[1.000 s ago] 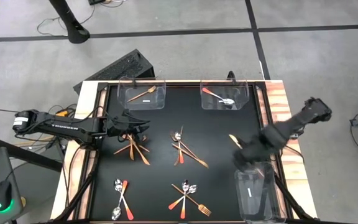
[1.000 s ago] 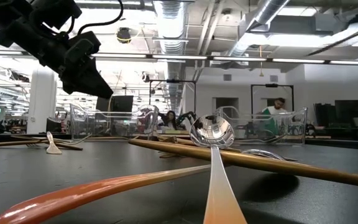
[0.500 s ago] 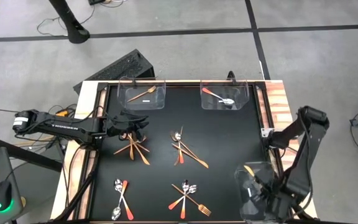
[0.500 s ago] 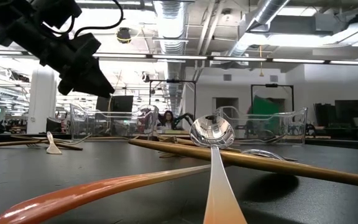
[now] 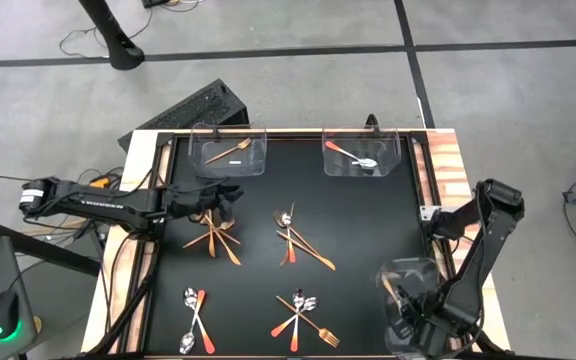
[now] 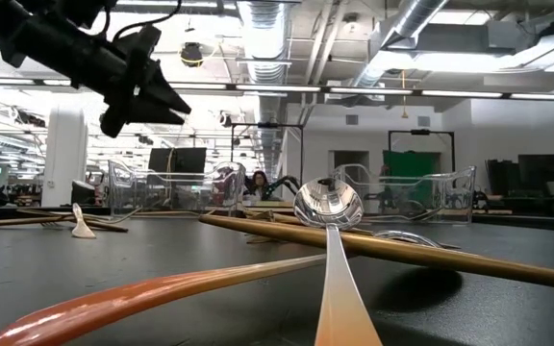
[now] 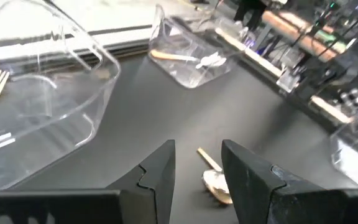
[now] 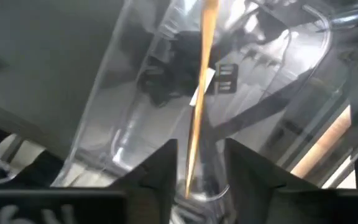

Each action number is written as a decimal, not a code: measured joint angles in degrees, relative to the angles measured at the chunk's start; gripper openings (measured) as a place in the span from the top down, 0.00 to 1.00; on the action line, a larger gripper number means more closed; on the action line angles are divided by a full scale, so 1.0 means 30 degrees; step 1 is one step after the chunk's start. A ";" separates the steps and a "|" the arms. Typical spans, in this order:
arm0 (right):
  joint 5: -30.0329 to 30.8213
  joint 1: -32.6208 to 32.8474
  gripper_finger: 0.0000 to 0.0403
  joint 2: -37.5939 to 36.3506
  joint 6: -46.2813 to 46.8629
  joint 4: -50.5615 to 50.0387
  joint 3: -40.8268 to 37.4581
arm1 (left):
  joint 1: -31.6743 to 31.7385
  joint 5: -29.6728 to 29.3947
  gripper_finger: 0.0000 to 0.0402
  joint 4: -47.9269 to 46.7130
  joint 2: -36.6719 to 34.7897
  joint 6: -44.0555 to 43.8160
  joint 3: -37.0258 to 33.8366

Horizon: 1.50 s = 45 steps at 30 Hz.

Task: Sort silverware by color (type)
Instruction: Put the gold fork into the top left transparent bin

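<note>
My right gripper [image 8: 197, 155] hangs open, pointing down into the clear bin [image 5: 413, 310] at the table's near right. A slim gold stick [image 8: 199, 106] runs between its fingers and touches neither one. My left gripper [image 7: 197, 180] is open and holds nothing. It hovers above the left-centre pile of gold forks and sticks [image 5: 213, 235] and shows high in the low view as the left gripper [image 6: 166, 96]. A spoon [image 7: 215, 182] lies beyond its fingers. More silverware lies in piles at centre [image 5: 298, 240], near left [image 5: 196, 318] and near centre [image 5: 303, 320].
A clear bin at the far left [image 5: 230, 152] holds a gold fork. Another at the far right [image 5: 363, 155] holds a red-handled spoon. The black mat has raised wooden side rails [image 5: 448, 170]. Bare mat lies between the piles.
My right gripper has swung with the gold stick from the mat's right side toward the near edge and sunk over the near right bin. My left gripper has rolled and tipped up toward level above the left-centre pile.
</note>
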 joint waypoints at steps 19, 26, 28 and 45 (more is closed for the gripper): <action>1.1529 -0.5531 0.47 -0.4013 -1.2168 -0.0603 0.0036 | -0.1405 -0.1025 0.71 -0.5087 -0.1701 0.0643 0.4641; 0.9888 -1.0545 0.56 -0.3775 -1.7669 0.1721 0.0036 | -0.2851 -0.2803 0.71 -1.1305 -0.1693 -0.2816 0.6680; 0.8931 -1.1737 0.58 -0.3584 -2.0016 0.3729 0.0036 | -0.2951 -0.2696 0.71 -1.2892 -0.1694 -0.4286 0.6858; -0.0542 -2.0312 0.59 0.4963 -2.6302 2.0986 0.2058 | -0.4459 0.0806 0.71 -1.8540 -0.1701 -1.0453 0.6851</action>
